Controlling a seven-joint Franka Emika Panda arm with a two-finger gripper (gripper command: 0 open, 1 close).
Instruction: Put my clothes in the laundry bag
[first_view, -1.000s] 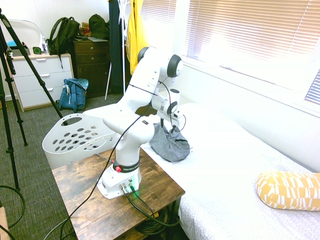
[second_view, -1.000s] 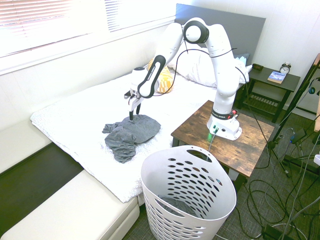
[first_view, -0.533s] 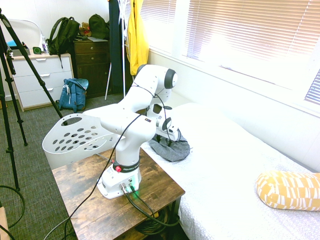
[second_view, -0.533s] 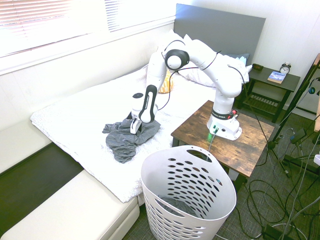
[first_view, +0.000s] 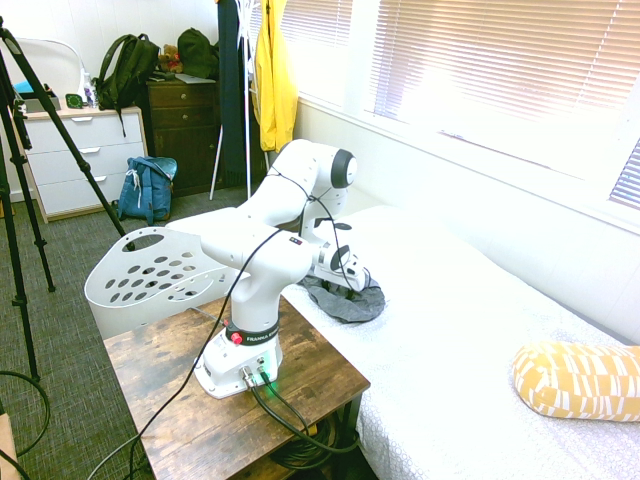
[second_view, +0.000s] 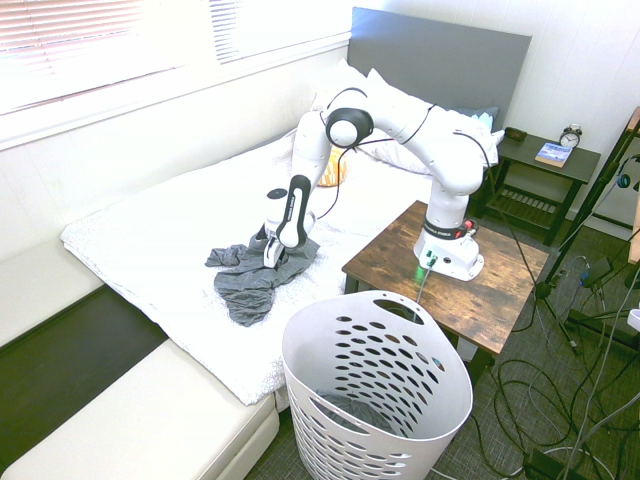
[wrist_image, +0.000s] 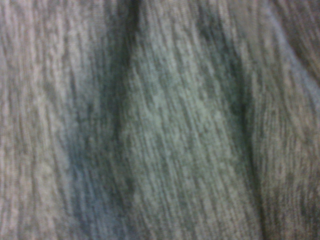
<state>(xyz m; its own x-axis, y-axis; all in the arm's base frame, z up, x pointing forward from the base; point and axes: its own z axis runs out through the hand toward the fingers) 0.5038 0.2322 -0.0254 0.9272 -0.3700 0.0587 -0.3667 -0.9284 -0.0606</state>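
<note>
The clothes (second_view: 243, 287), a crumpled dark grey garment, lie on the white bed near its edge, also seen as clothes (first_view: 348, 303) behind the arm. My gripper (second_view: 270, 259) points down and presses into the top of the pile, jaws open, with the fingertips sunk in the folds. In the first exterior view the gripper (first_view: 347, 284) sits low on the cloth. Grey ribbed fabric of the clothes (wrist_image: 160, 120) fills the wrist view. The laundry bag (second_view: 372, 372), a white holed basket, stands on the floor beside the bed, seen tilted as the laundry bag (first_view: 150, 270) behind the arm's table.
A wooden side table (second_view: 500, 285) stands beside the bed and the basket. A yellow patterned pillow (first_view: 580, 380) lies further along the bed. White pillows (second_view: 400, 120) lean at the headboard. A yellow jacket (first_view: 272, 75) and a blue backpack (first_view: 145, 186) are across the room.
The arm has folded downward and the gripper has dropped from just above the grey pile into it. The cloth looks flatter under it.
</note>
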